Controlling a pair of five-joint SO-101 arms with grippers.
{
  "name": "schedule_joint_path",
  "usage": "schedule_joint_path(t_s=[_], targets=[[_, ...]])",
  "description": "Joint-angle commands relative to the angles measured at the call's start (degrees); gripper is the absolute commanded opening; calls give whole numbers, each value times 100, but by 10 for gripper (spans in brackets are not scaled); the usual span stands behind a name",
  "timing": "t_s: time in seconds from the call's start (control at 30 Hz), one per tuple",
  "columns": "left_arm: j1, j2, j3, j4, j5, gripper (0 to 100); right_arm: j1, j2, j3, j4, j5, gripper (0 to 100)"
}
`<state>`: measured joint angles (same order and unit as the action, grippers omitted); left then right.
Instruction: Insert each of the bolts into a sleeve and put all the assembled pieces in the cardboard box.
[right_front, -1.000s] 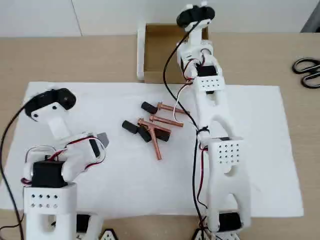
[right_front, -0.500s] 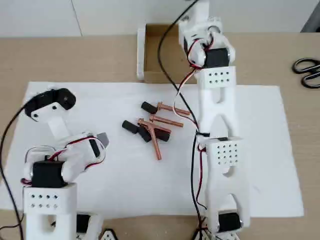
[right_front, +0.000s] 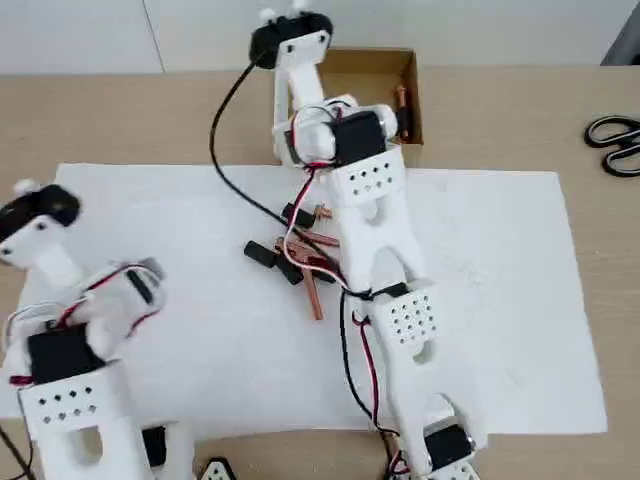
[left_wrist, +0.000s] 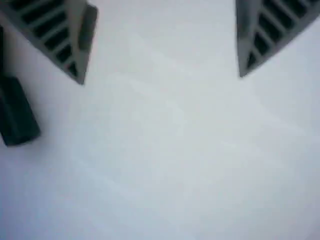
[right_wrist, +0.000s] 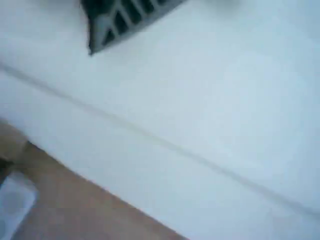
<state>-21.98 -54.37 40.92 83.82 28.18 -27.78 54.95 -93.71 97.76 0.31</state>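
Observation:
Several copper bolts (right_front: 316, 292) and black sleeves (right_front: 260, 253) lie in a loose heap mid-table on the white paper (right_front: 500, 270), partly hidden under the right arm. The cardboard box (right_front: 412, 75) stands at the back; a copper bolt in a dark sleeve (right_front: 401, 101) lies along its right wall. My right gripper (right_front: 290, 42) hangs above the box's left wall, and its wrist view looks at white paper and brown table. My left gripper (right_front: 38, 208) is over the paper's left end, open (left_wrist: 160, 75) with nothing between its fingers (left_wrist: 65, 40).
Black scissors (right_front: 615, 140) lie on the bare table at the far right. The right arm's white links (right_front: 375, 240) stretch across the heap from the front edge to the box. A dark blurred shape (left_wrist: 15, 112) sits at the edge of the left wrist view.
The right arm has swung left, from over the box's right side to its left wall, uncovering the piece in the box. The left arm has shifted left.

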Motion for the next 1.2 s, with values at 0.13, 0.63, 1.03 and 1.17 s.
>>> schedule_joint_path(t_s=[0.13,0.63,1.03,1.17], targets=[[-791,-62,-57,-88,-62,189,-224,-453,-264,110,18,140],[-809,-62,-48,-88,-62,189,-233,-514,1530,171,53,139],[-800,-62,-40,-88,-62,189,-620,-514,2479,189,730,141],[-800,-62,-40,-88,-62,189,-787,-558,2778,189,1090,141]])
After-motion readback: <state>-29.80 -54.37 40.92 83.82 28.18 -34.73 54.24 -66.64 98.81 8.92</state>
